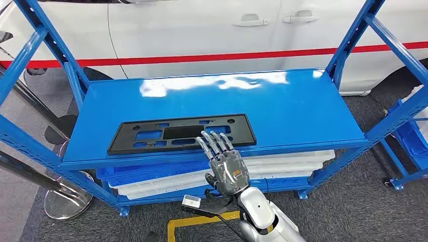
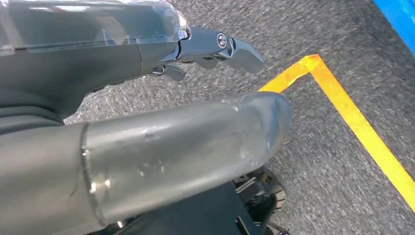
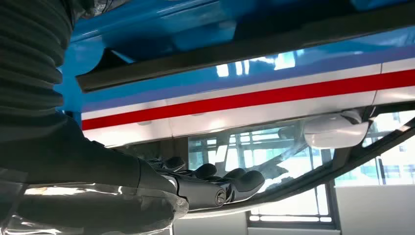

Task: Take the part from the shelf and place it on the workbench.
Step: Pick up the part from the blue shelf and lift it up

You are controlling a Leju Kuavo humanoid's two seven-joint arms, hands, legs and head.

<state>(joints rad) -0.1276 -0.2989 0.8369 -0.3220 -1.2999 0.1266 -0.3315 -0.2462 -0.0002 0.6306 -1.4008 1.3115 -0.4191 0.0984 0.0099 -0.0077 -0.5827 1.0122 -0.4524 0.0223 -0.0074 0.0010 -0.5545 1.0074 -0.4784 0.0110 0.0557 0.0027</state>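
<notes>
Black part [image 1: 181, 133] flat, lengthwise along shelf [image 1: 303, 106]

The right hand's [image 1: 228, 169] fingertips [image 1: 214, 142] covered part of the near edge of the black part [image 1: 151, 133], so contact could not be judged. The left hand [image 2: 147, 98] was cut off by the picture's edge, its other fingers mostly hidden behind the index finger.

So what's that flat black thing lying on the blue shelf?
The black part is a thin, flat rectangular panel, seemingly matte plastic, with several cutouts that show the blue shelf beneath. It lies flat along the shelf's front edge. The right robot hand reaches over that edge, its fingertips over the panel; actual contact can't be confirmed.
</notes>
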